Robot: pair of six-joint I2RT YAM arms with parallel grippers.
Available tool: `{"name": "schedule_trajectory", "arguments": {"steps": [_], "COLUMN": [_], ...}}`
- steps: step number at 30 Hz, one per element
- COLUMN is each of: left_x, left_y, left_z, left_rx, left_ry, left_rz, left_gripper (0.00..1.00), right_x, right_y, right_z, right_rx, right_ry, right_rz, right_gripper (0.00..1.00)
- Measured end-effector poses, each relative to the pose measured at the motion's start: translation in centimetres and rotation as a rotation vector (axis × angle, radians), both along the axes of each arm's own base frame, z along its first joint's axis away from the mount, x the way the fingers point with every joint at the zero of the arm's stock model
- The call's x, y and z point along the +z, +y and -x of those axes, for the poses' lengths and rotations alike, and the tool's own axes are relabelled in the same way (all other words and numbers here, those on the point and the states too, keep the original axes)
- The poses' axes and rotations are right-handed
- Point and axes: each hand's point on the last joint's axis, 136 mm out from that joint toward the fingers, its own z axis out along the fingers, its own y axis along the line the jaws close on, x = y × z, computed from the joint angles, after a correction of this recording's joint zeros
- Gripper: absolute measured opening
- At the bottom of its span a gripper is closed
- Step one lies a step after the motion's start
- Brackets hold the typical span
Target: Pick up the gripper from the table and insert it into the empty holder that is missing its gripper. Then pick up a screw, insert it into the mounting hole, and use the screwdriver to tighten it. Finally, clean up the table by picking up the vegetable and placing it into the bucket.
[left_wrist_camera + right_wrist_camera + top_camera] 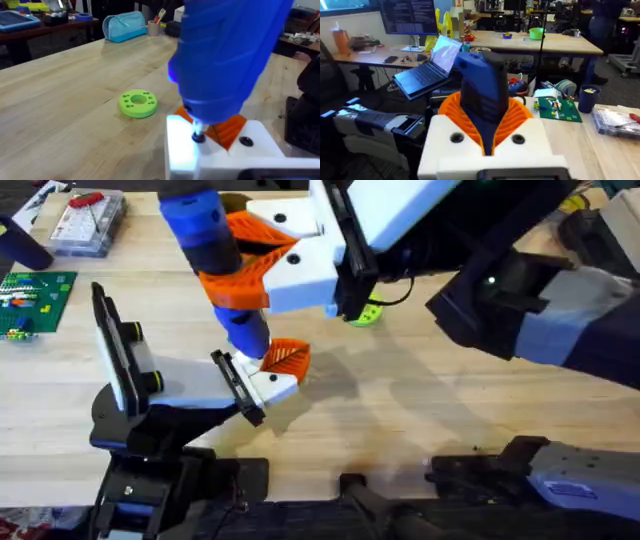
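A lime-green disc [138,103], a green circuit board [33,300] and a clear parts box [88,223] lie on the table [420,430].

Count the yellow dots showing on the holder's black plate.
2 on the holder: one dot at its far end, one nearer the bases. Others may be hidden.

Bright even light, soft shadows, blurred foregrounds

screwdriver [213,255]: top cut by far edge overhead, body blurred in left wrist view, tip's seat too small to tell | holder [125,370]: clamp end partly behind orange pads | lime-green disc [367,313]: partly hidden behind right arm overhead | bucket, vegetable: cannot tell | left gripper: fingers indistinct
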Motion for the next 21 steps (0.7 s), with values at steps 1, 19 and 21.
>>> {"name": "schedule_trajectory", "arguments": {"steps": [1,19,21], "left_x": [0.00,0.01,0.01], "left_y": [0.00,0.00,0.00], "left_z": [0.00,0.01,0.01], "left_rx": [0.000,0.000,-0.001], "left_ry": [0.000,-0.002,-0.004], "left_rz": [0.000,-0.001,-0.002], "left_gripper": [0.013,0.013,0.013], "right_x": [0.00,0.06,0.11], "right_y": [0.00,0.00,0.06], "right_z": [0.00,-0.02,-0.22], "right_rx": [0.000,-0.001,-0.013], "right_ry": [0.000,0.000,0.020], "right_rz": [0.000,-0.002,-0.001], "right_gripper": [0.047,0.047,0.047]}}
